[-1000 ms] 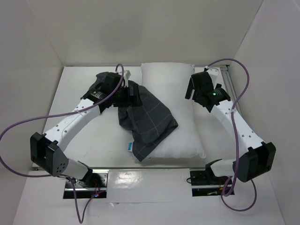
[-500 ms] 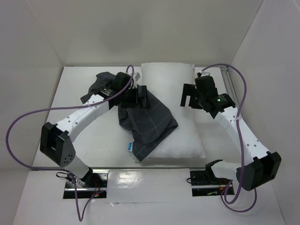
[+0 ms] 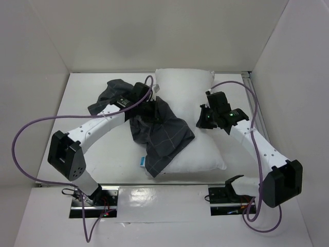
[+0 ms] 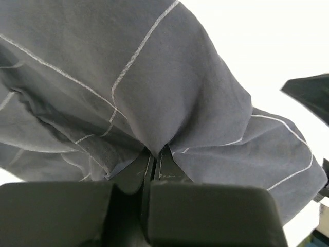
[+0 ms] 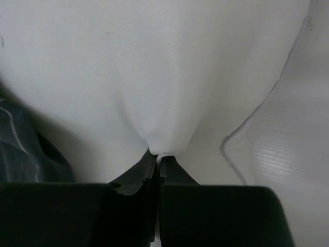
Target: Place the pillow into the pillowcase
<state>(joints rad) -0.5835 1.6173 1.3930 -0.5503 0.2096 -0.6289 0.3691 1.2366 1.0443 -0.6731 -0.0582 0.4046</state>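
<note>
Both hands have swung inward: the left hand (image 4: pixel 154 153) is clenched on a fold of the pillowcase (image 3: pixel 163 135), the right hand (image 5: pixel 158 154) pinches the pillow (image 3: pixel 187 95) at its right edge; the pillowcase lies draped over its left side on the worktop (image 3: pixel 97 149)

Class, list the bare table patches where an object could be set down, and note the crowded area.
Bare: the table's far-left corner beside the pillowcase, and the patch between left arm and pillowcase. Crowded: the centre, where left hand and right hand pinch pillowcase and pillow.
</note>
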